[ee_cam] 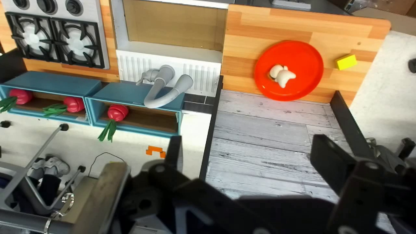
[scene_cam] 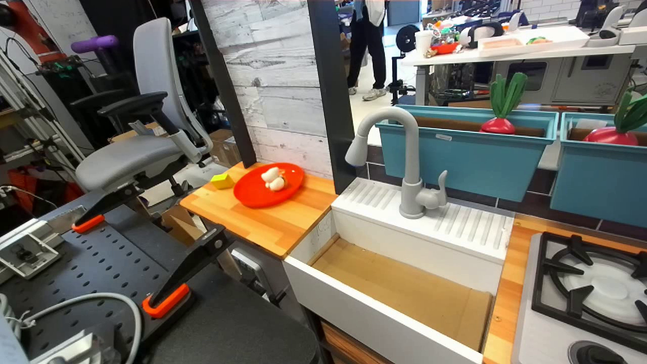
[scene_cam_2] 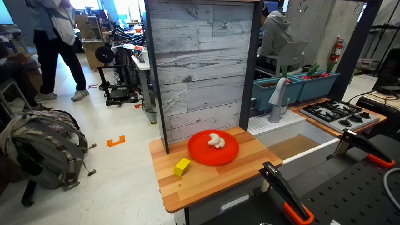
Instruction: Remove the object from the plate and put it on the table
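The object, a small whitish-yellow lump with rounded parts, lies on the round red-orange plate. The object shows in both exterior views (scene_cam: 274, 180) (scene_cam_2: 215, 140) and in the wrist view (ee_cam: 284, 77). The plate (scene_cam: 252, 194) (scene_cam_2: 203, 156) (ee_cam: 305, 61) rests on the wooden table (scene_cam: 258, 225) (scene_cam_2: 218, 179) (ee_cam: 260, 24). My gripper (ee_cam: 248, 139) shows only in the wrist view, with its fingers wide apart and nothing between them. It is above the scene, apart from the object and plate, which appear higher in that picture. The gripper is outside both exterior views.
A yellow block (scene_cam: 221, 181) (scene_cam_2: 181, 167) (ee_cam: 346, 62) lies beside the plate. A grey wood-patterned panel (scene_cam_2: 203, 62) stands behind the plate between dark posts. The white sink (scene_cam: 384, 318) with its grey faucet (scene_cam: 412, 151) adjoins the table. Black clamps (scene_cam_2: 284, 190) are near the front.
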Controlling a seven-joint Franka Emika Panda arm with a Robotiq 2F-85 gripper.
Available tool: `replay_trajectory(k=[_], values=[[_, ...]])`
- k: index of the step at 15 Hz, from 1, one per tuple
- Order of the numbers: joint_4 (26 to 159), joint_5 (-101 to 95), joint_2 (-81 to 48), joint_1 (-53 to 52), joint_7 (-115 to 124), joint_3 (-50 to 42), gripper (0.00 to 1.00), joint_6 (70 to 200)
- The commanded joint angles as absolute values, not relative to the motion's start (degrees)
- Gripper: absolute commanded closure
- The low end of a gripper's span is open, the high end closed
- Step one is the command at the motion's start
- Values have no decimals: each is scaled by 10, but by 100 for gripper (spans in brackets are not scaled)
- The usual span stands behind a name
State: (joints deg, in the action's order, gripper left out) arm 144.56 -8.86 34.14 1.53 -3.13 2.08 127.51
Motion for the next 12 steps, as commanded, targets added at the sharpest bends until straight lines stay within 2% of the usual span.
replay_trajectory(k=[1, 6, 12], values=[[1445, -91, 341, 11, -29, 17, 0, 1274], [1489, -119, 274, 29, 35, 35, 0, 1370], [1486, -106, 105, 20, 57, 37, 0, 1506]])
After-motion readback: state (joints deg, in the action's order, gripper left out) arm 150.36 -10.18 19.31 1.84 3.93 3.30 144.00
